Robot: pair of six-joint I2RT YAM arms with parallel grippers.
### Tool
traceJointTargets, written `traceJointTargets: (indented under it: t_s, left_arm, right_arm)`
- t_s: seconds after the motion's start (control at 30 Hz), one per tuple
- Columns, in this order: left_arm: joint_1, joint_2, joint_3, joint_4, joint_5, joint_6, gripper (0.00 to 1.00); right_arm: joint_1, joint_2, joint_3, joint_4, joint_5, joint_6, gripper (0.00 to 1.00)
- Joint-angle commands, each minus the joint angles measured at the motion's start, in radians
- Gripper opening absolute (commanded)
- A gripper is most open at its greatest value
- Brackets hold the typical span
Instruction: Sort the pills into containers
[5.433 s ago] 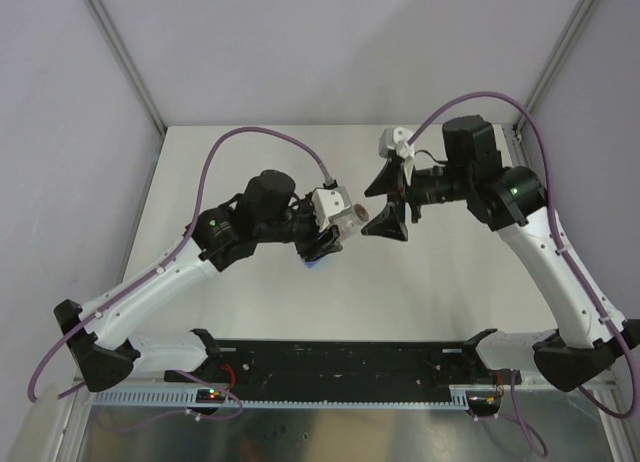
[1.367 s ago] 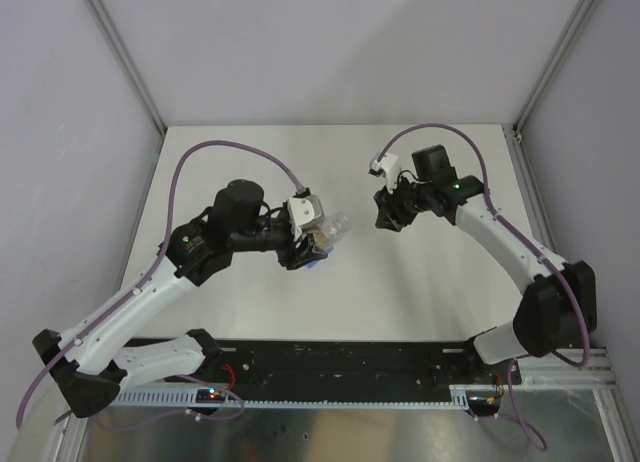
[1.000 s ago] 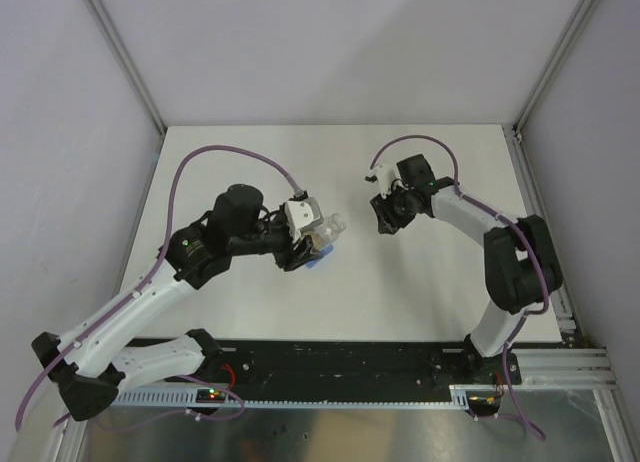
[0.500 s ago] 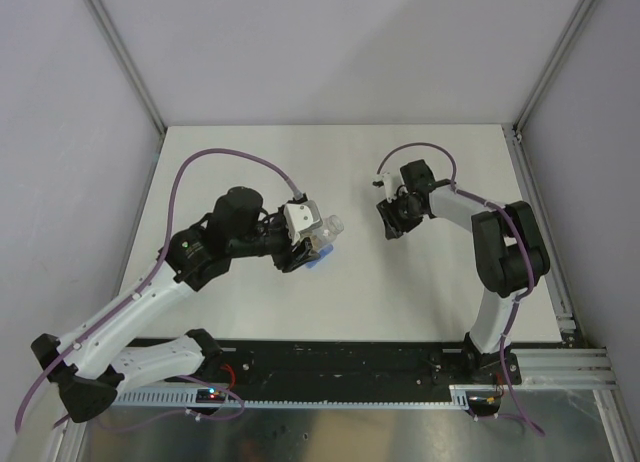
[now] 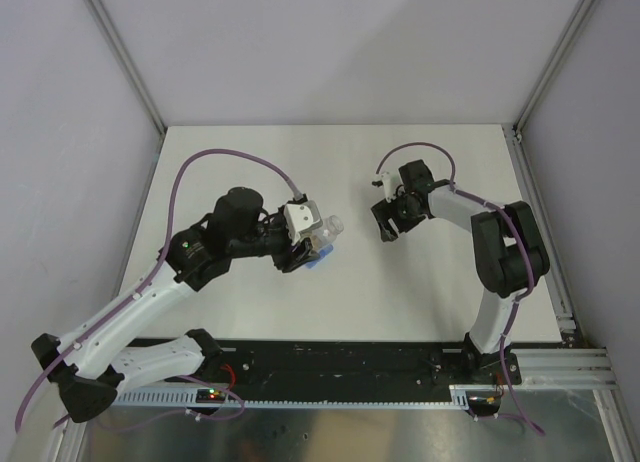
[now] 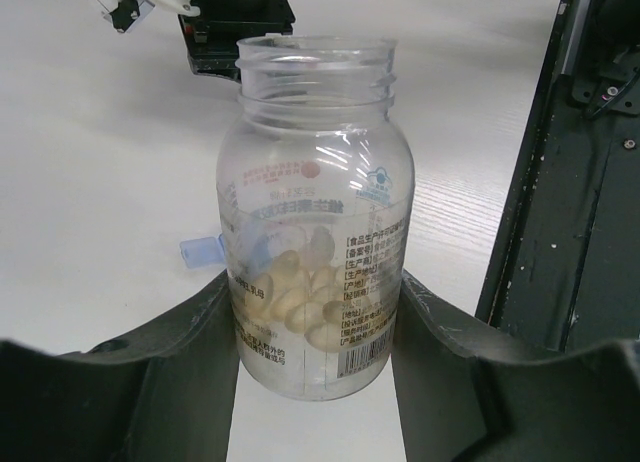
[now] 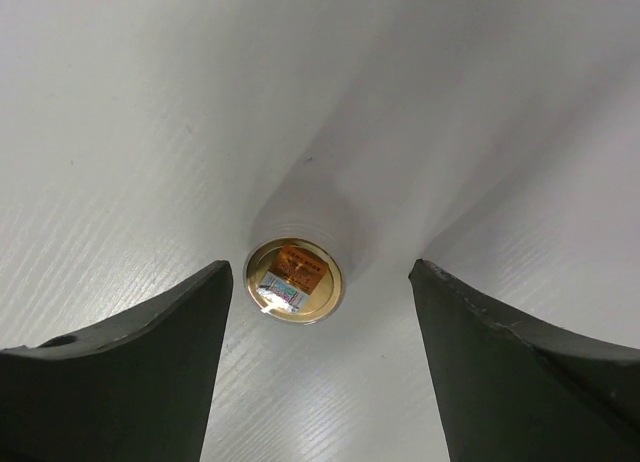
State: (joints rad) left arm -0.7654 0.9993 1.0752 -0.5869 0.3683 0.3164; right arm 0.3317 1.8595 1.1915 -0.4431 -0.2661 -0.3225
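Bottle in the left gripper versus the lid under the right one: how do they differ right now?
The bottle is clamped between the left gripper's fingers; the lid lies free on the table, between the right gripper's open jaws, touching neither. The bottle holds pale pills; the lid shows orange-brown inside. Only the bottle is clear; both show a printed label.

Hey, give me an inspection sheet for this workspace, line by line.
Surface: white table, faint wood grain.
Job's things: pale pills inside an uncapped clear bottle; blue containers mostly hidden behind it.
Clutter: gold-rimmed round object on the table.
Grippers: left gripper shut on the bottle; right gripper open, fingers either side of the round object, not touching.
Cables: purple cables loop off both arms.
Surroundings: grey walls; black rail at the near edge.
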Motion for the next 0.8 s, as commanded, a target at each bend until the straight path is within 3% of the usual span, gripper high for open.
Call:
traceJointTargets:
  t_s: [0.0, 0.27, 0.47, 0.77]
  left_arm:
    - [0.008, -0.008, 0.005, 0.031, -0.019, 0.02, 0.0]
    - [0.048, 0.017, 0.034, 0.077, -0.05, -0.031, 0.0]
    - [0.114, 0.053, 0.069, 0.155, -0.029, -0.086, 0.0]
    - [0.163, 0.118, 0.141, 0.253, 0.077, -0.225, 0.0]
  right_arm:
    - [-0.004, -0.06, 0.005, -0.003, 0.016, -0.007, 0.79]
    - [-0.002, -0.237, 0.026, -0.02, -0.134, 0.004, 0.81]
    - [-0.002, -0.403, 0.084, -0.006, -0.383, 0.06, 0.82]
    - [0.005, -0.553, 0.103, 0.215, -0.738, 0.279, 0.85]
